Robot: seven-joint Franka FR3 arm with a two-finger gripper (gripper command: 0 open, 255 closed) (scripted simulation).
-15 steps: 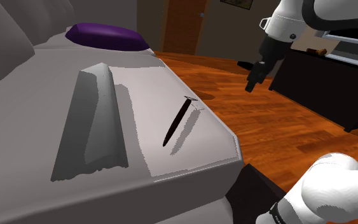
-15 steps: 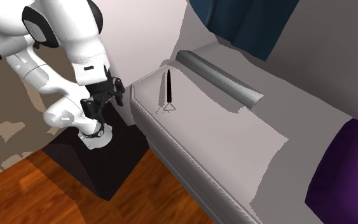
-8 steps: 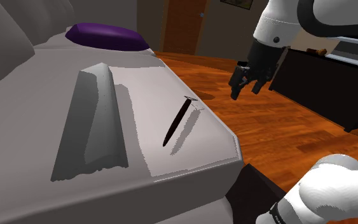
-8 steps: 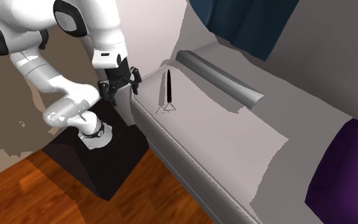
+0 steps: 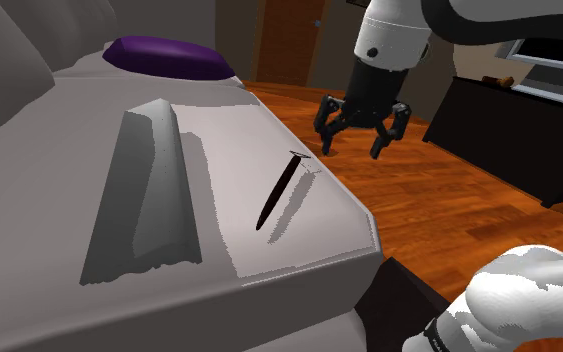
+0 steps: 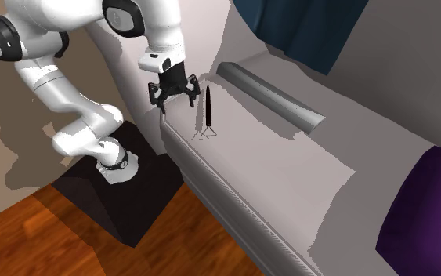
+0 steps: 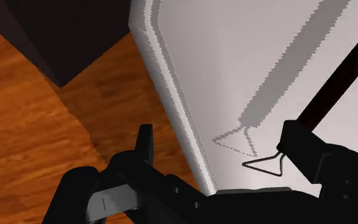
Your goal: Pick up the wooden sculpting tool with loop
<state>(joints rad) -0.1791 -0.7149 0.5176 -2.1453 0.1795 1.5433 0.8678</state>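
Shoulder view: the empty, wide-open gripper (image 5: 354, 140) has swung left toward the dark sculpting tool (image 5: 277, 190) on the grey seat (image 5: 219, 140). Second exterior view: the gripper (image 6: 171, 100) hangs near the tool's (image 6: 208, 110) left. Wrist view: the loop (image 7: 263, 164) lies beside one finger (image 7: 311, 153); descent likely next.

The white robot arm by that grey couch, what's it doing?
A white Franka arm hovers with its black two-finger gripper open above the edge of the grey couch seat, next to a slim dark sculpting tool with a triangular wire loop at one end. The tool rests on the seat, untouched. In the wrist view the loop shows close to one finger. Nothing is gripped, so the pick-up is not yet done.
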